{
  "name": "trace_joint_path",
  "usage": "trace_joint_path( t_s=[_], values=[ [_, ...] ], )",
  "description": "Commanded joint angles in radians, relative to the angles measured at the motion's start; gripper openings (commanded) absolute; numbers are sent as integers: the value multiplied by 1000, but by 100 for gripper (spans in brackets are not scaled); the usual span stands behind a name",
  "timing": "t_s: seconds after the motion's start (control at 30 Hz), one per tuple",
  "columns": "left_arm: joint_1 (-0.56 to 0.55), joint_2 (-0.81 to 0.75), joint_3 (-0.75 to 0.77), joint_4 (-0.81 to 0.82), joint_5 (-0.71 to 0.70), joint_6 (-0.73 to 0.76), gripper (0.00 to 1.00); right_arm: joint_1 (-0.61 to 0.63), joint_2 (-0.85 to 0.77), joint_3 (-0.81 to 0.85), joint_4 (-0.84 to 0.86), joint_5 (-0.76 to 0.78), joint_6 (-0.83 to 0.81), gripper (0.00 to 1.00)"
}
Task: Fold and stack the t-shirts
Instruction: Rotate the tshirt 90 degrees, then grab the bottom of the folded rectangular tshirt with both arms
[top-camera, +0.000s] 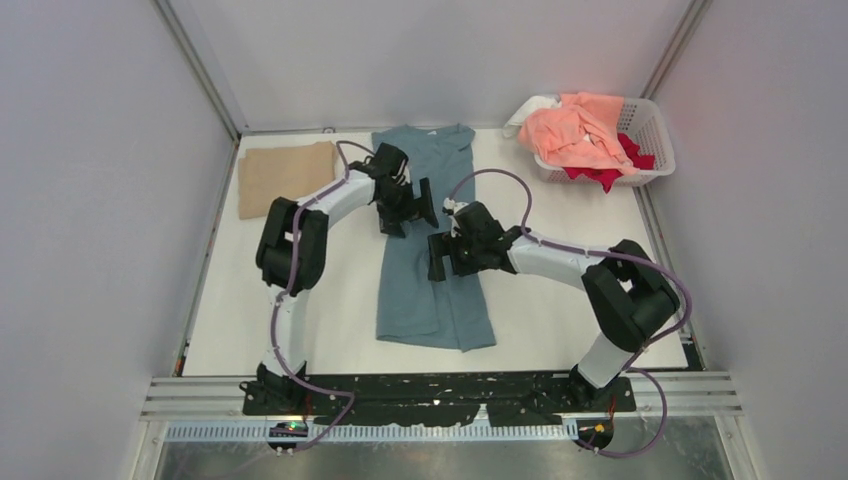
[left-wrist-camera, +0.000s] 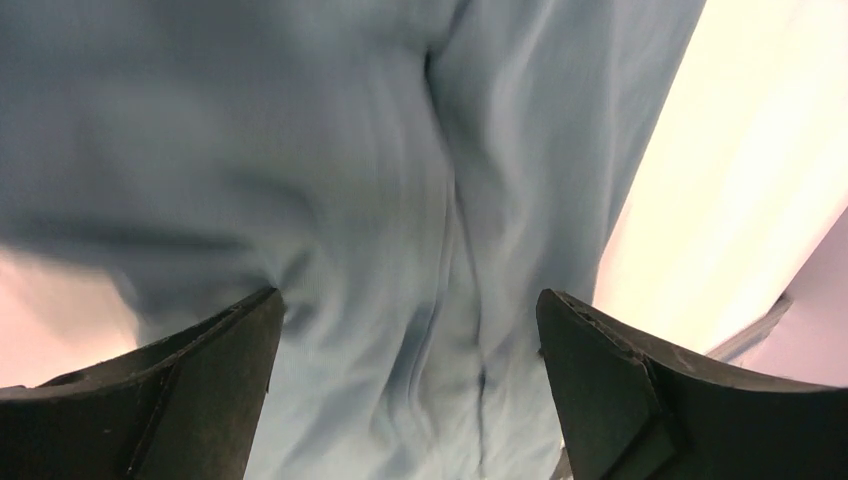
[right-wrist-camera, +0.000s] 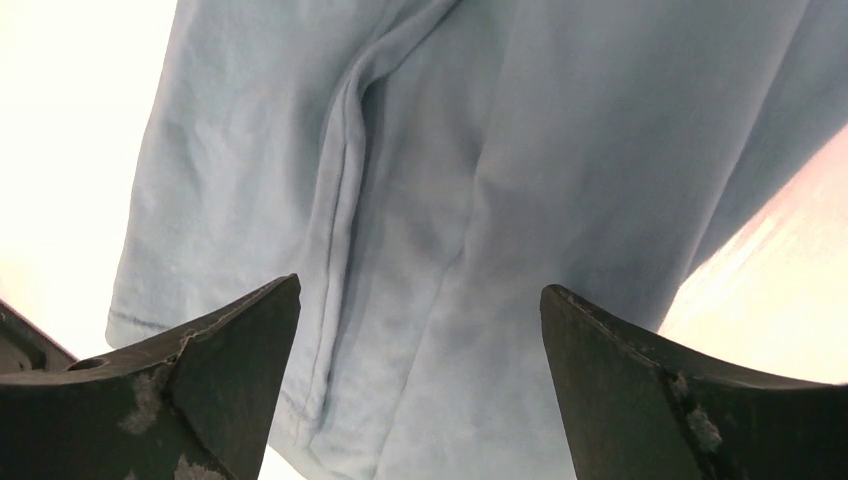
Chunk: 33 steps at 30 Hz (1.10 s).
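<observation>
A dusty teal-blue t-shirt lies as a long narrow strip down the middle of the white table, collar at the far end. My left gripper hovers open over its upper half; the left wrist view shows wrinkled teal cloth between the spread fingers. My right gripper is open over the shirt's middle, and teal fabric with a seam fills the gap in the right wrist view. Neither gripper holds anything. A folded tan t-shirt lies at the back left.
A white lattice basket stands at the back right, holding peach-pink, red and white cloth. Grey walls close in the table on three sides. Both arm bases sit at the near edge.
</observation>
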Motion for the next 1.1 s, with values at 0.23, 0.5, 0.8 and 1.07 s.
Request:
trace_joint_path(
  t_s=[0.23, 0.5, 0.8, 1.07],
  values=[
    [-104, -751, -752, 215, -132, -41, 100, 314, -416, -161, -204, 289, -72, 98],
    [-173, -1054, -1218, 289, -214, -196, 100, 511, -466, -257, -299, 302, 57, 77],
    [-186, -1021, -1314, 409, -132, -237, 61, 534, -305, -232, -324, 302, 80, 50],
    [-200, -944, -1327, 410, -122, -236, 0, 534, -254, -214, -343, 327, 94, 40]
  ],
)
